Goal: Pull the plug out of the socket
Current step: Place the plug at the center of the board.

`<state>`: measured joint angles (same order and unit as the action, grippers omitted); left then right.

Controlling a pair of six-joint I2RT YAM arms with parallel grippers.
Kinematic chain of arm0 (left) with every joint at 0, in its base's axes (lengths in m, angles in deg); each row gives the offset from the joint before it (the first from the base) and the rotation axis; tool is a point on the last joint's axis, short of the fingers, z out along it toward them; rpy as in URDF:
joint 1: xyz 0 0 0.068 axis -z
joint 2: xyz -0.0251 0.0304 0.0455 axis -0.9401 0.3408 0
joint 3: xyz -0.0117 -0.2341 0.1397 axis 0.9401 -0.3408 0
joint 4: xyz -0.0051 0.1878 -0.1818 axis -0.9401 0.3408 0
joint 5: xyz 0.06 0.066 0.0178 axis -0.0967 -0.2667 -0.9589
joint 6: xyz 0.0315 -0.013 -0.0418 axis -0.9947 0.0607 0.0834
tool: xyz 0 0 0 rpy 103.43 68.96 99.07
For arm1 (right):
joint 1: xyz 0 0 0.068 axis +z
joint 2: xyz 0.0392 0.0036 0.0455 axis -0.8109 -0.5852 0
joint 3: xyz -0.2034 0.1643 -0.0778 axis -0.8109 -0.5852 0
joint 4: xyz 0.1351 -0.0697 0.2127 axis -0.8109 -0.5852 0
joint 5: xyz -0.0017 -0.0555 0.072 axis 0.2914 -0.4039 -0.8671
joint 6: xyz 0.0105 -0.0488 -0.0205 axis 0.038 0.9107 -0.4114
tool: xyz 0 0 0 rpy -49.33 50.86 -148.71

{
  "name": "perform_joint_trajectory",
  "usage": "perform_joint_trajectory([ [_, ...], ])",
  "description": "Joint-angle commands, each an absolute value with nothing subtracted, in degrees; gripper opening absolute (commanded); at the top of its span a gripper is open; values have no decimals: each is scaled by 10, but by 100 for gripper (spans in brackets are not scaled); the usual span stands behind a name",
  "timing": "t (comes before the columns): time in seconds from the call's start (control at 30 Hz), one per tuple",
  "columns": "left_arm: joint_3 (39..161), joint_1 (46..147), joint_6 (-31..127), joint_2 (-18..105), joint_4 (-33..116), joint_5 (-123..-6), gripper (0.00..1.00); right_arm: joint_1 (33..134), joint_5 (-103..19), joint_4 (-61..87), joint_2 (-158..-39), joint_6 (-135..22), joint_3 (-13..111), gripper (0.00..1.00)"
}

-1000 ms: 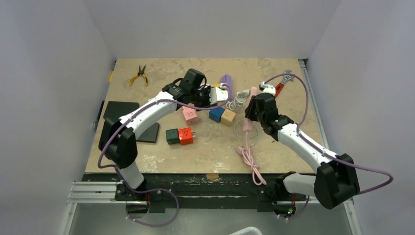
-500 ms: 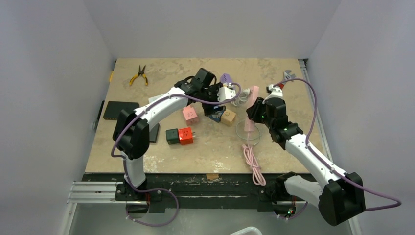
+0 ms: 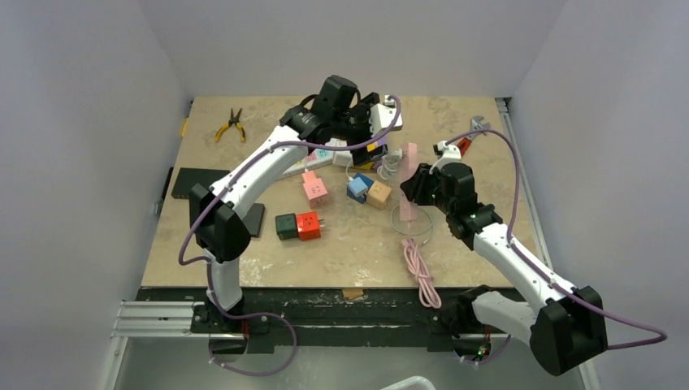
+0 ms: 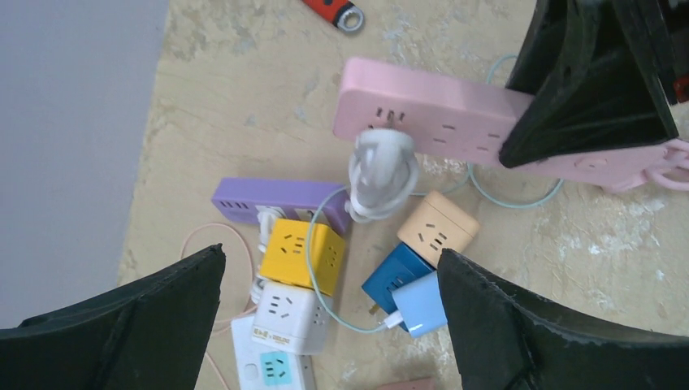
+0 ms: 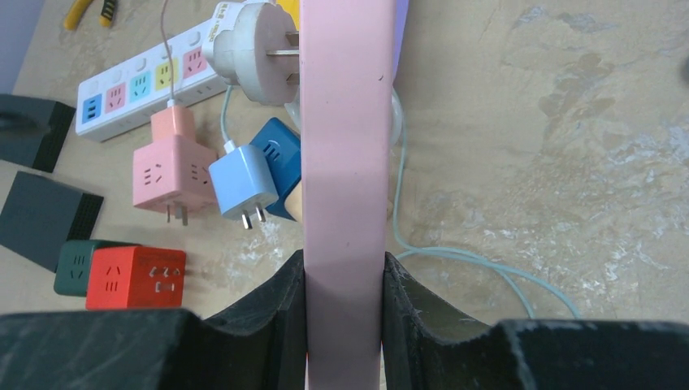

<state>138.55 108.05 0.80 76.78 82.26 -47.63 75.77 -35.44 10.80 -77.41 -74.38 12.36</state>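
Two fingers of your right gripper are clamped on the pink power strip, one on each long edge. In the right wrist view the strip runs straight up from between them.

The white plug sits on the strip's left face, well beyond those fingers near its far end. Its prongs show bare between plug body and strip, with their tips meeting the strip. You cannot tell whether they are seated in the slots.

Your left gripper hangs above the table with its jaws wide apart, gripping nothing. From its wrist camera the plug lies past the fingertips, apart from both, against the pink strip's end socket. A pale green cord loops down to a light blue adapter beside the yellow cube socket.
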Motion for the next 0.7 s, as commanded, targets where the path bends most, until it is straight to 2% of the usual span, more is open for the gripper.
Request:
perform_joint_trajectory([
  [0.0,1433,1094,-14,802,813,-458,100,777,-394,160,-764,-719,147,0],
  [0.3,1444,1125,-109,836,828,-461,100,785,-384,151,-772,-712,159,0],
  [0.43,1463,1131,-126,853,795,-479,93,785,-390,151,-770,-712,168,0],
  [0.57,1486,1132,-130,870,846,-493,70,785,-393,151,-764,-712,176,0],
  [0.67,1489,1132,-126,873,831,-504,40,785,-391,147,-764,-710,182,0],
])
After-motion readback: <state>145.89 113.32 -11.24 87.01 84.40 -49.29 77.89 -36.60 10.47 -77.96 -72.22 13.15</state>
